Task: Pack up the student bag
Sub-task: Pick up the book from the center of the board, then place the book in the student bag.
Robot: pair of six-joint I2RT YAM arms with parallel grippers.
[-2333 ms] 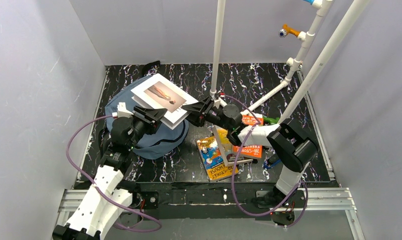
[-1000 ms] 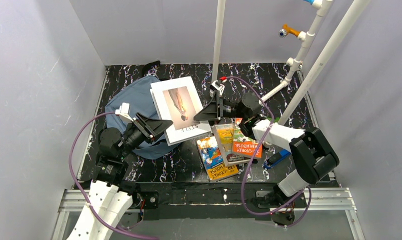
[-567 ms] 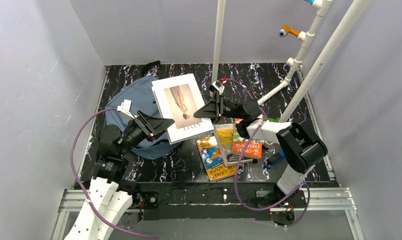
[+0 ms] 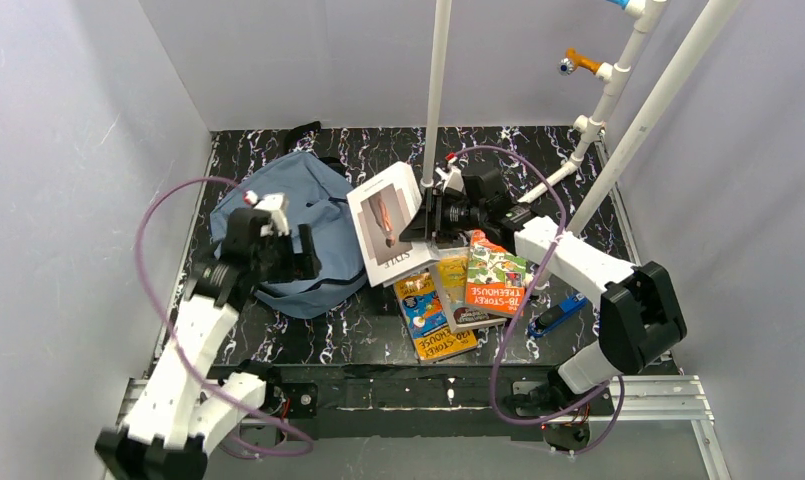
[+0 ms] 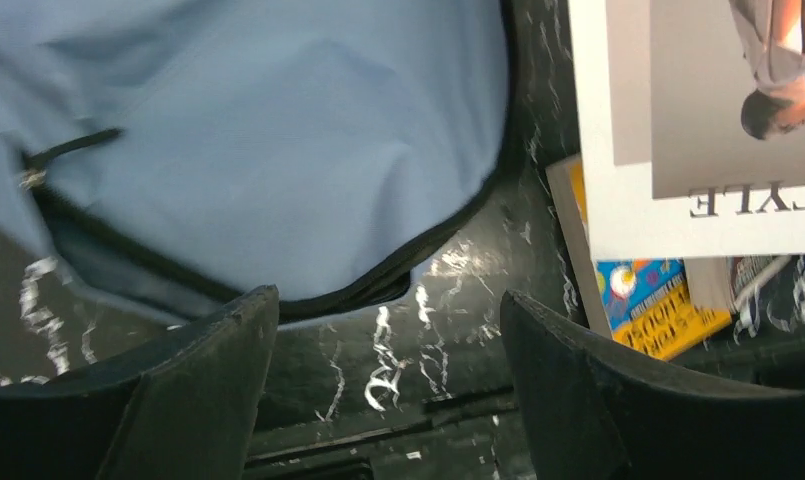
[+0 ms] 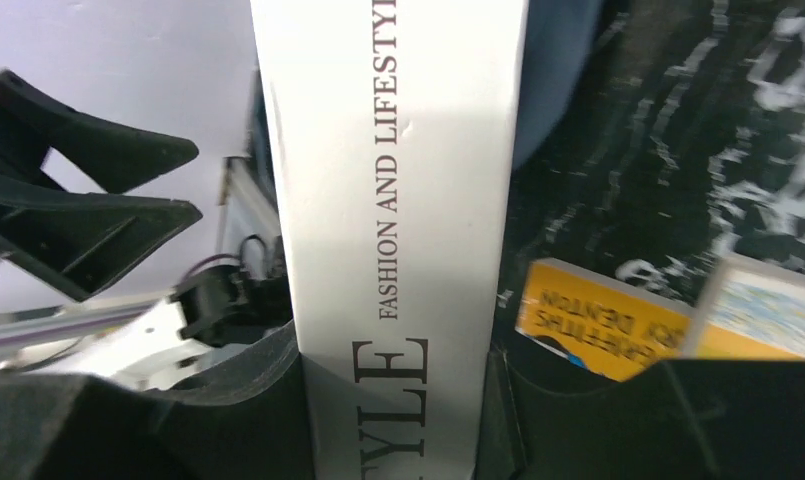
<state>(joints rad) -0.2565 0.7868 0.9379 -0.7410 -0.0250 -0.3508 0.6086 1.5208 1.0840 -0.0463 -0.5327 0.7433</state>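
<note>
Student bag (image 4: 278, 225) lies on the table (image 4: 538, 170) toward its far left corner. Left gripper (image 4: 303, 262) hangs over the bag's near right edge, jaws apart. Large book (image 4: 388, 235) stands tilted just right of the bag, its spine clamped in the right gripper (image 4: 430, 225). Pile of smaller books (image 4: 448, 305) lies before it, mid-table; a small object (image 4: 556, 316) lies right of the pile.

White book (image 4: 388, 225) tilted between bag (image 4: 296, 200), book pile (image 4: 456, 300).
</note>
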